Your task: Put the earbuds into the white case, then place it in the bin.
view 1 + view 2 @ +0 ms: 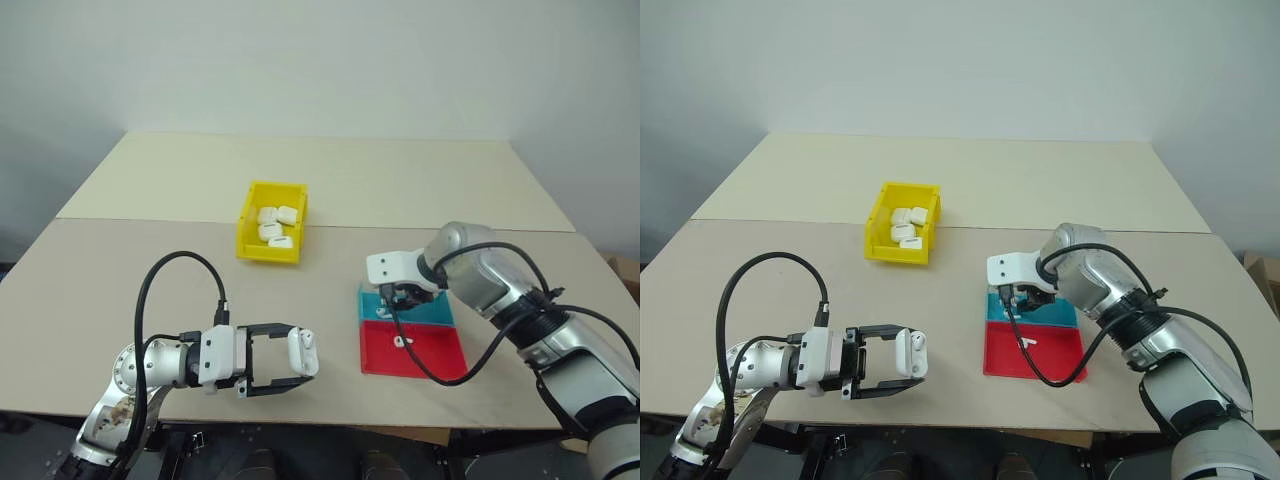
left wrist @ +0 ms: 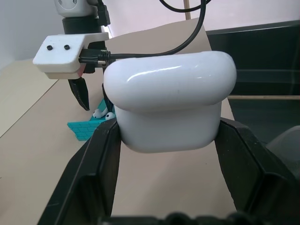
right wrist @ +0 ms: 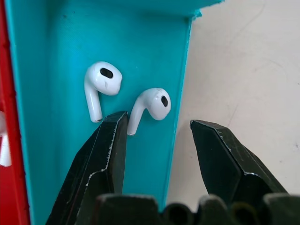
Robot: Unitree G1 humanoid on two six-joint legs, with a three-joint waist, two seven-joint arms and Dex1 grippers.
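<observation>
Left gripper (image 1: 300, 368) is pinching the white case (image 1: 303, 352) near the table's front edge; right gripper (image 3: 157, 136) is hanging spread over the blue tray (image 1: 432, 309).

Nearest, the red tray (image 1: 420, 352) is holding one small white piece and sitting against the blue tray, both close to the front edge. In the blue tray two earbuds (image 3: 126, 96) are lying side by side by its wall, apart from the spread black fingers (image 3: 105, 154). Farther back, the yellow bin (image 1: 271, 234) is holding several white cases, with bare table (image 1: 400, 180) stretching open around and behind it.
</observation>
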